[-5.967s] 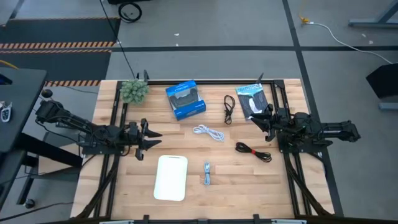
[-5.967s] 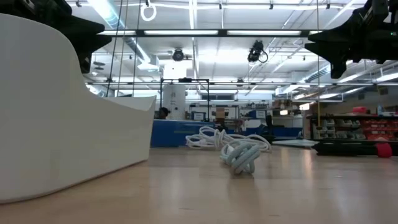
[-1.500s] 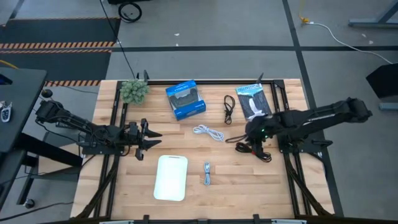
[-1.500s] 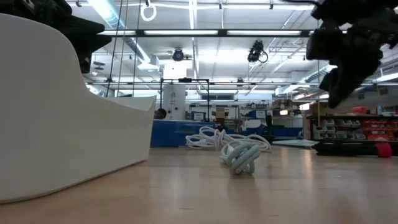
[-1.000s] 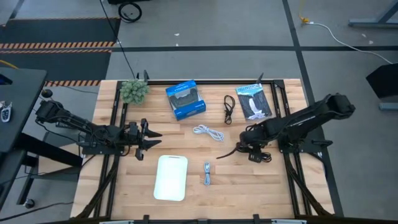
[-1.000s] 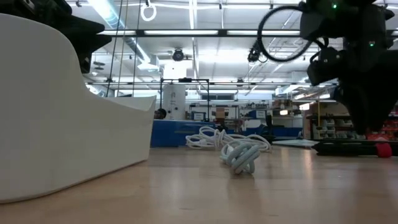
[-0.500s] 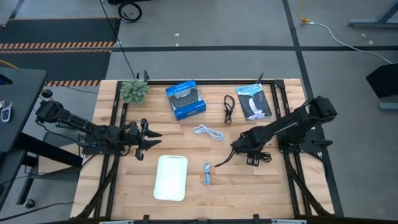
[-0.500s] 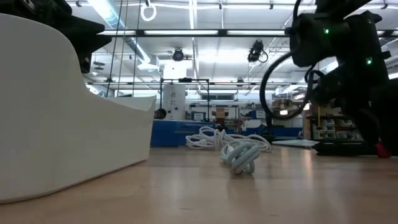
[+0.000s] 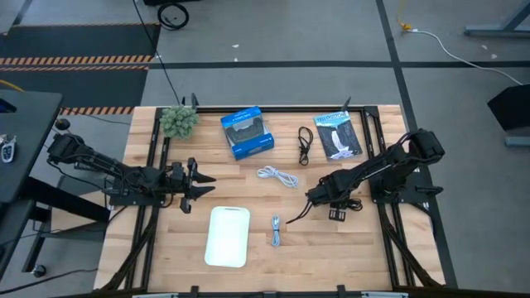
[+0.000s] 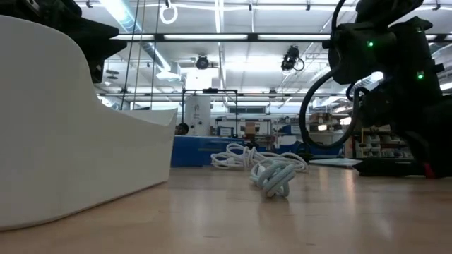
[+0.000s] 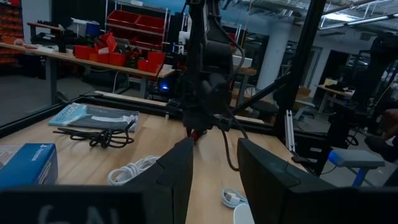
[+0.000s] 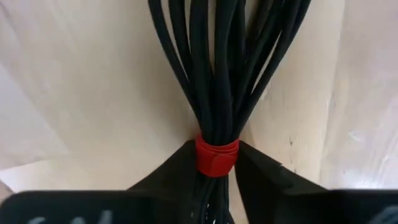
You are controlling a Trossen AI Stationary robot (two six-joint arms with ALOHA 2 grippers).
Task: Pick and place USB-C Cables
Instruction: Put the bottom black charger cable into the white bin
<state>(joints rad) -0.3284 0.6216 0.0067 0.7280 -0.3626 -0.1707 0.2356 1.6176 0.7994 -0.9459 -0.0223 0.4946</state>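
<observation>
2 right fingers (image 12: 214, 163) pinch red-tied black cable (image 12: 217, 93) | left fingers (image 11: 211, 165) apart, empty

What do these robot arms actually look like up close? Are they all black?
Mostly, yes. Both arms are dark, jointed and slim, like bent metal limbs. The left gripper ends in two pointed dark fingers, flat and matte. The right arm carries small green indicator lights on its chunky dark housing, with a black cable looping beside it. No printed markings are legible.
</observation>
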